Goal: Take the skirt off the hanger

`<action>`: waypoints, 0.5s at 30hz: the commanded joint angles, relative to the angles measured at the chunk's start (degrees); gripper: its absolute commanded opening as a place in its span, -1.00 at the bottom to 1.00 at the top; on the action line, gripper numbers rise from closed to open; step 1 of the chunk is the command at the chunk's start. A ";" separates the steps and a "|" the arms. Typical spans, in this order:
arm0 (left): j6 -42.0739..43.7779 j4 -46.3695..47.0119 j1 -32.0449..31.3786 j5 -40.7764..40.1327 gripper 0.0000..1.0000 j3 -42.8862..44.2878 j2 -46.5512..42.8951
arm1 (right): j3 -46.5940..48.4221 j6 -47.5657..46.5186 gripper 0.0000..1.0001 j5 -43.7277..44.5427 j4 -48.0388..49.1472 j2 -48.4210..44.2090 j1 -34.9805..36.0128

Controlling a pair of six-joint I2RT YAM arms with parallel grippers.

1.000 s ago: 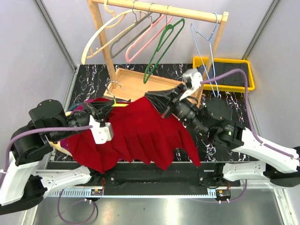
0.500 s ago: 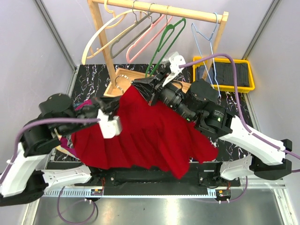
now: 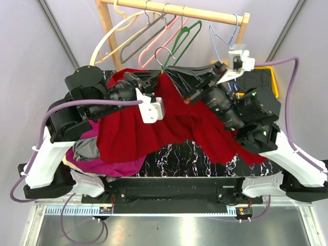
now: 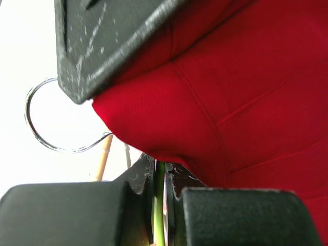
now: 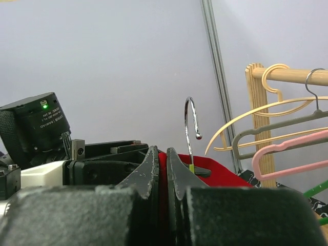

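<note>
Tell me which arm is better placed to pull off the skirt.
Probably right: its end effector is shut on the skirt beside the hook; the left end effector seems to pinch the green hanger.

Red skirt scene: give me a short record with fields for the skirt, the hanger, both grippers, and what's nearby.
skirt: red skirt held up above the table, spread between both arms
hanger: chrome hook rises above the skirt's top edge; skirt not yet off
left gripper: shut on the green hanger
right gripper: shut on the skirt
nearby: wooden rack of bare hangers behind; clothes pile at left
</note>
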 commanded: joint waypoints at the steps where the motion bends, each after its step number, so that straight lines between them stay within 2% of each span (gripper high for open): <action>1: -1.42 16.10 -1.59 3.17 -1.00 1.20 -1.77 | -4.07 2.70 -0.84 -3.07 0.13 0.82 0.15; 2: -1.61 16.01 -2.63 3.78 -1.00 0.06 -2.39 | -3.73 4.36 -0.79 -3.86 -0.04 1.78 -0.12; 3: -1.43 16.01 -6.82 3.27 -1.00 -1.35 -3.01 | -3.12 4.99 -0.66 -4.74 -0.57 4.32 -0.21; 4: -0.39 16.01 -9.82 -0.39 -1.00 -4.41 -4.06 | -1.20 5.69 -0.36 -6.32 -1.27 5.65 -0.12; 6: -0.02 15.84 -17.71 -3.85 -1.00 -6.89 -5.03 | -0.04 6.13 -0.21 -5.38 -4.35 7.06 -0.12; 7: -0.37 15.23 -19.24 -7.08 -1.00 -8.64 -5.90 | -0.56 5.44 0.20 -4.41 -4.44 6.28 -0.21; 9: -0.12 14.52 -20.31 -8.16 -1.00 -10.93 -7.92 | -3.01 3.60 0.61 0.31 -4.18 2.00 -0.12; 10: 0.76 14.61 -20.22 -11.04 -1.00 -11.29 -8.28 | -3.81 1.06 0.98 2.09 -4.18 0.23 -0.29; 13: 2.96 16.36 -17.69 -15.63 -1.00 -8.50 -8.20 | -5.57 -2.55 0.99 6.32 -4.18 -6.45 -0.29; 15: 3.49 16.45 -13.38 -16.07 -1.00 -4.03 -7.32 | -6.10 -3.44 0.99 7.29 -4.26 -10.06 -0.21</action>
